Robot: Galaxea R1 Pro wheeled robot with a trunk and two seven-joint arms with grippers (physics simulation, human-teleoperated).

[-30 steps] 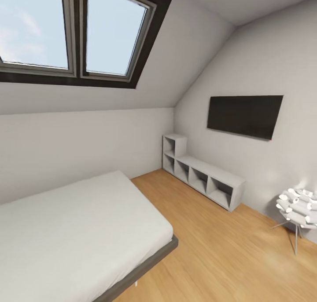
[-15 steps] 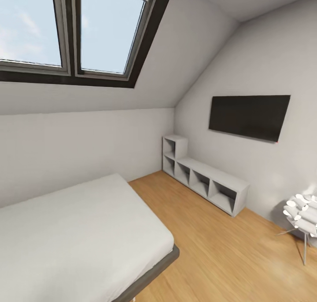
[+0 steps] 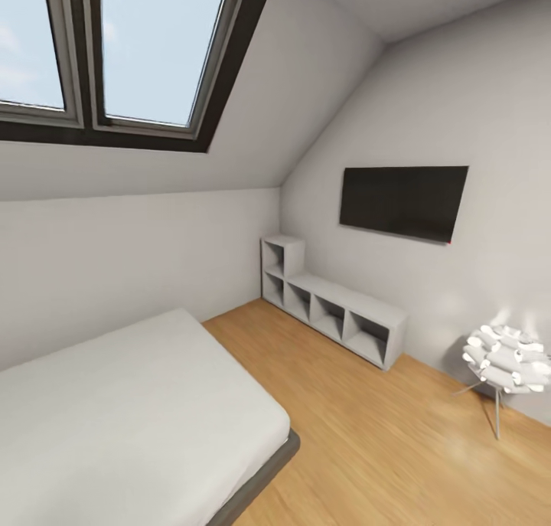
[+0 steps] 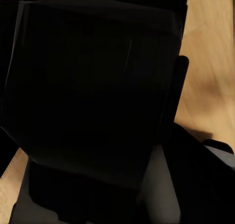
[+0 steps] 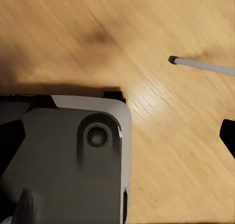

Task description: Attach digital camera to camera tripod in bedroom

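In the left wrist view a black boxy body, the digital camera [image 4: 93,82], sits very close to the lens. One dark finger [image 4: 180,87] of my left gripper lies against its side, so the gripper looks shut on it. My right gripper [image 5: 126,170] hangs over the light wood floor [image 5: 161,150], its dark fingertips [image 5: 24,207] far apart with nothing between them. A thin silver rod with a black tip [image 5: 196,63] crosses that floor; I cannot tell what it belongs to. The head view looks into the bedroom; the camera tripod is out of view there.
A white bed with a dark frame [image 3: 130,411] stands at the left. A white cube shelf [image 3: 333,312] runs along the far wall under a black wall screen [image 3: 402,200]. A white lamp on thin legs [image 3: 505,361] stands at the right. Wood floor [image 3: 367,449] lies between them.
The whole head view has shifted: shelf and screen first slid slightly right, then left, the window slid left throughout, and the lamp is back in full. That is my own camera moving, not the furniture.
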